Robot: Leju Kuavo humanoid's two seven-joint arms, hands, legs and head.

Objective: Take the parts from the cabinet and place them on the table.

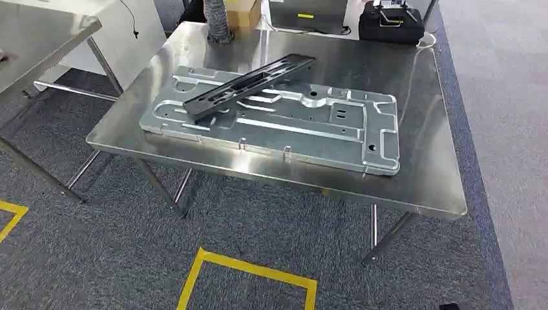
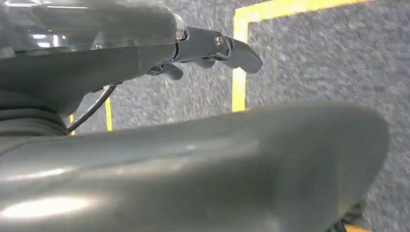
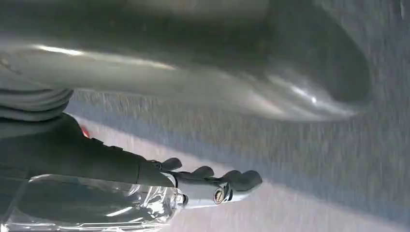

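- Your left hand [image 2: 212,48]: fingers extended, apart, holding nothing, above carpet
- Your right hand [image 3: 212,186]: likewise empty
- Black part [image 1: 249,85] lies across silver part [image 1: 278,119] on table [image 1: 426,174]

No readable text, label, brand or number anywhere here. The yellow tag on the dark case [image 1: 309,14] at the far edge of the bench [image 1: 426,161] is too small to make out any lettering.

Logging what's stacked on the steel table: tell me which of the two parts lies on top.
The long black slotted bar is on top, lying diagonally across the broad silver stamped panel, which rests flat on the table.
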